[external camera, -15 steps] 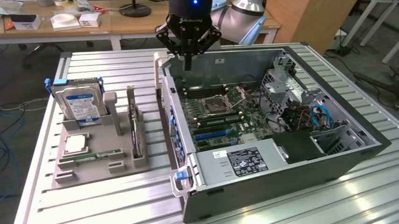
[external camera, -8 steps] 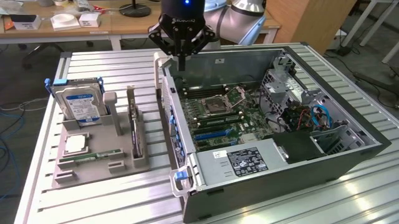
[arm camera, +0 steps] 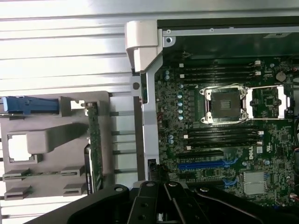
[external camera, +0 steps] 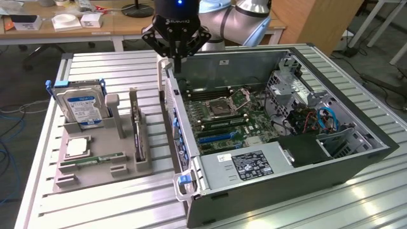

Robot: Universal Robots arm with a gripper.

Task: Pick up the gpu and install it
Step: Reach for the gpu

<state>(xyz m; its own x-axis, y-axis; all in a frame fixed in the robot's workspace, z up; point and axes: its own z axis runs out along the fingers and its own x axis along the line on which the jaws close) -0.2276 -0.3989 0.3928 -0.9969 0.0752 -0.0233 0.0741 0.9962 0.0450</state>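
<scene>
Hovering above case (external camera: 286, 188) wall with gripper (external camera: 178, 64) closed, empty; outward from that wall to gpu (external camera: 136, 126), standing edgewise, long axis parallel.

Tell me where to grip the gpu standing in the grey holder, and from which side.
The gpu stands on edge in a slot of the grey holder, its lower part walled in and only the top edge free. So probably take that long upper edge near the middle, coming straight down with the jaws across its thin faces.
</scene>
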